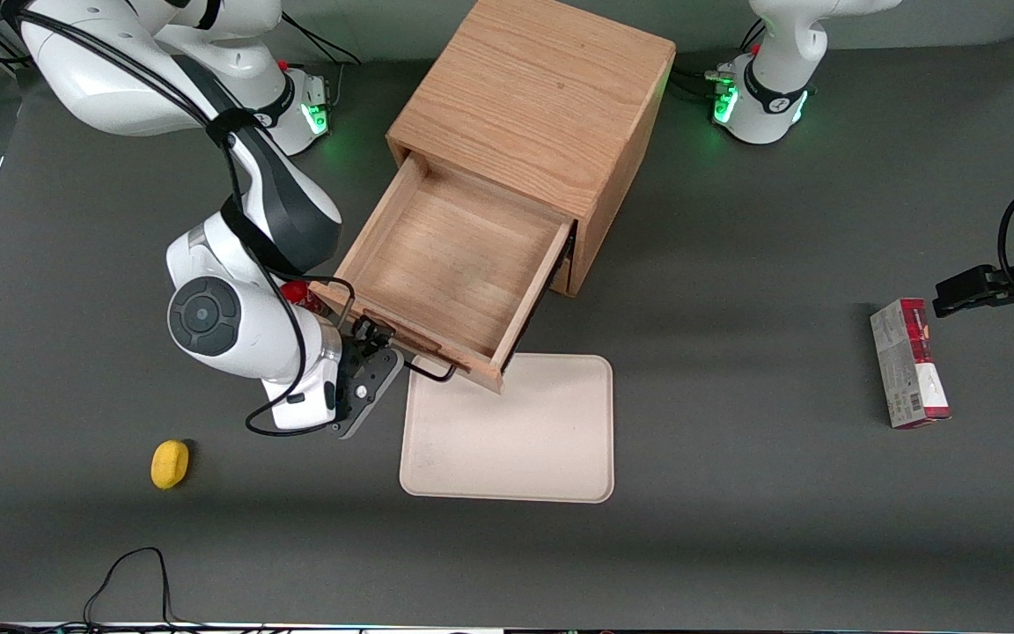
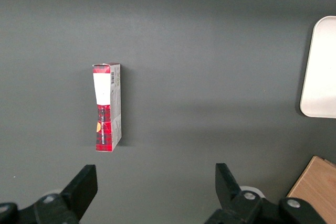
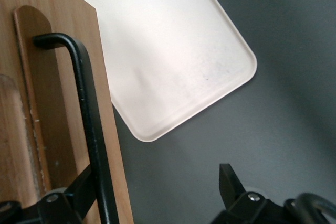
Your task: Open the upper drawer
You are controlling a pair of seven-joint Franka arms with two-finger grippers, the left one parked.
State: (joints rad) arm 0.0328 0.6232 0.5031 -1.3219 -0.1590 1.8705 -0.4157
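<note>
The upper drawer (image 1: 454,264) of the wooden cabinet (image 1: 542,97) stands pulled far out, and its inside is bare. Its front (image 3: 58,35) carries a black bar handle (image 1: 426,370), which also shows in the right wrist view (image 3: 89,119). My right gripper (image 1: 372,342) is at the handle, at the end toward the working arm. It is open (image 3: 157,192): the fingers stand wide apart. The bar runs just inside one finger (image 3: 84,187), and the other finger (image 3: 229,182) hangs over the grey table. The lower drawer is almost wholly hidden under the upper one.
A cream tray (image 1: 516,431) lies on the table just under the drawer's front, nearer the front camera. A yellow object (image 1: 170,463) lies toward the working arm's end. A red and white box (image 1: 907,363) lies toward the parked arm's end.
</note>
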